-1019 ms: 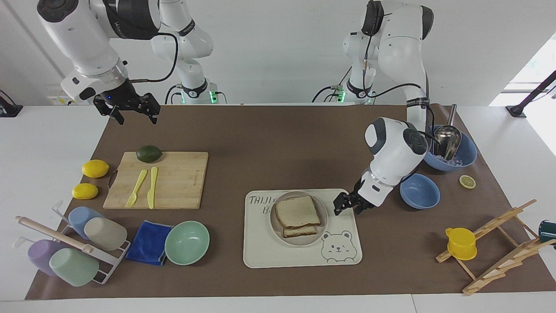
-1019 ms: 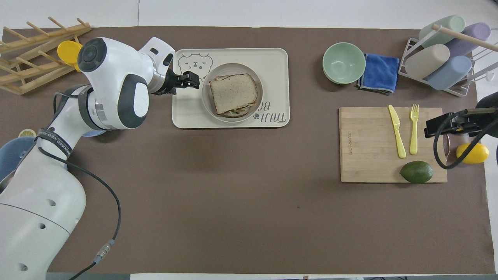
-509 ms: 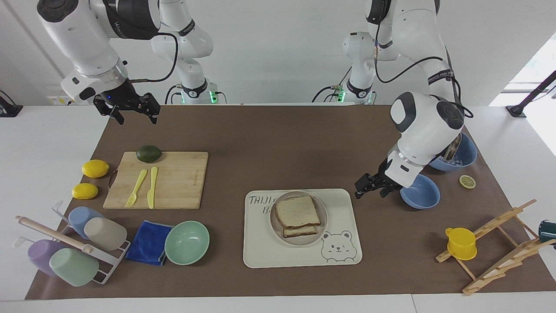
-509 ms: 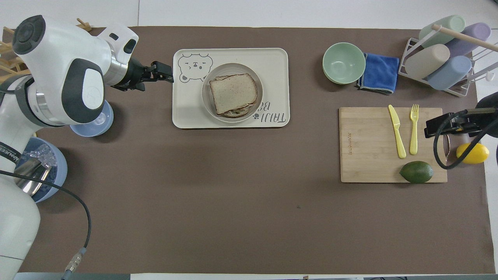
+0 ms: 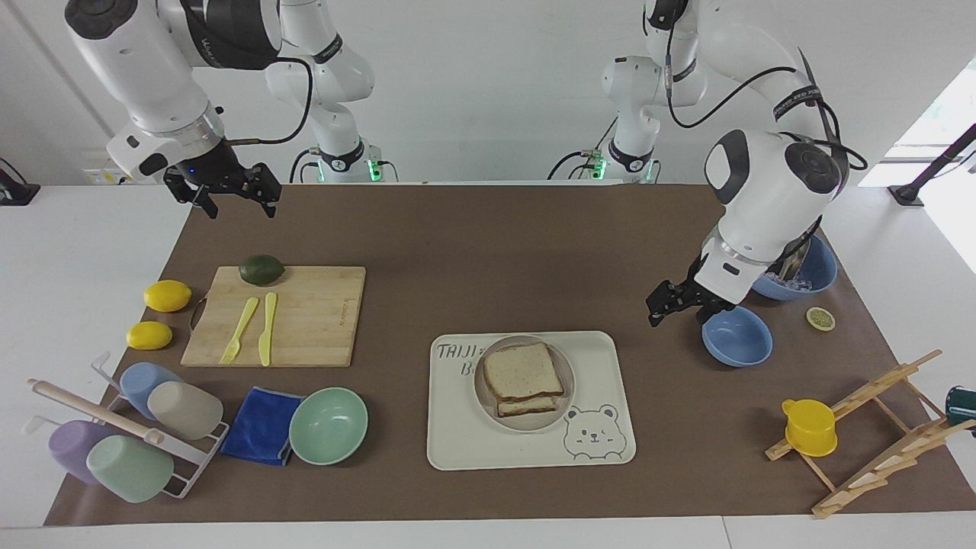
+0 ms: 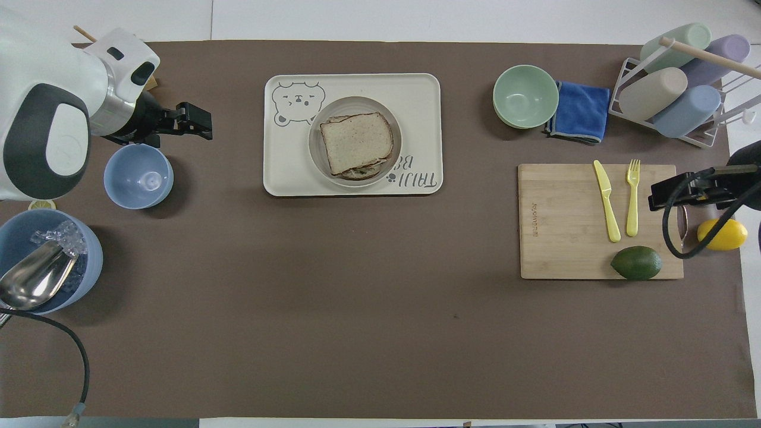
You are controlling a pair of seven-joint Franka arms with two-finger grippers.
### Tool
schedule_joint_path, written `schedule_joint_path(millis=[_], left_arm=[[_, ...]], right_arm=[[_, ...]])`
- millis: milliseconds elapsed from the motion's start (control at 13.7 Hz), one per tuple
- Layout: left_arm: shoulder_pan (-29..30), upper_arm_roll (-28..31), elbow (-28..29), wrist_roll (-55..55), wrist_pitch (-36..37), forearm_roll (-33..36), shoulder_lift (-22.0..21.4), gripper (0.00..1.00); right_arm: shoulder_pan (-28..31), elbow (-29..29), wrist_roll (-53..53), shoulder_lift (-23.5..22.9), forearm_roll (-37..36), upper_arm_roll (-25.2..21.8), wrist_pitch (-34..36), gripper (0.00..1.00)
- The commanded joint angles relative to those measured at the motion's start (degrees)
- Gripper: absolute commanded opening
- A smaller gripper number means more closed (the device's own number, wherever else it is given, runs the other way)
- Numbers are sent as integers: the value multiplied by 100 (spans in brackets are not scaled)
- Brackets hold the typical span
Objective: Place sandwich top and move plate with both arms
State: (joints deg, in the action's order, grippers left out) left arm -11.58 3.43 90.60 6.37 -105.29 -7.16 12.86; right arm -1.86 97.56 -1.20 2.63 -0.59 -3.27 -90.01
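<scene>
A speckled wholewheat sandwich top [image 5: 523,370] crowns the stack on the small round grey-beige plate [image 5: 483,398], itself on a cream bear-print tray [image 5: 526,454]. The left gripper [image 5: 665,303], empty, finger spread unclear, hangs over brown mat toward its own end; the right gripper [image 5: 232,188], fingers apart, waits well away over the mat's robot-side corner

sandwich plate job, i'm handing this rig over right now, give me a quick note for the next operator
Left gripper: empty, in the air beside the small blue bowl, off the tray.
Right gripper: empty, waiting over the mat's edge near the cutting board.
Sandwich top: on the stack on the plate, which sits on the tray.
Done: top placed.
Left: both arms grip the plate and move it.
</scene>
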Motion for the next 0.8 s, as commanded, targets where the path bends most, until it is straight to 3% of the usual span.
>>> schedule_joint_path(millis=[0, 509, 728], left_arm=[[138, 9, 125, -345, 604, 468, -546, 100], [121, -26, 212, -356, 1914, 795, -1407, 100], [304, -253, 554, -338, 2196, 786, -1794, 100]], right_arm=[[72, 26, -12, 62, 120, 29, 28, 100], [72, 26, -12, 62, 120, 29, 28, 100], [72, 26, -3, 62, 120, 29, 28, 100]])
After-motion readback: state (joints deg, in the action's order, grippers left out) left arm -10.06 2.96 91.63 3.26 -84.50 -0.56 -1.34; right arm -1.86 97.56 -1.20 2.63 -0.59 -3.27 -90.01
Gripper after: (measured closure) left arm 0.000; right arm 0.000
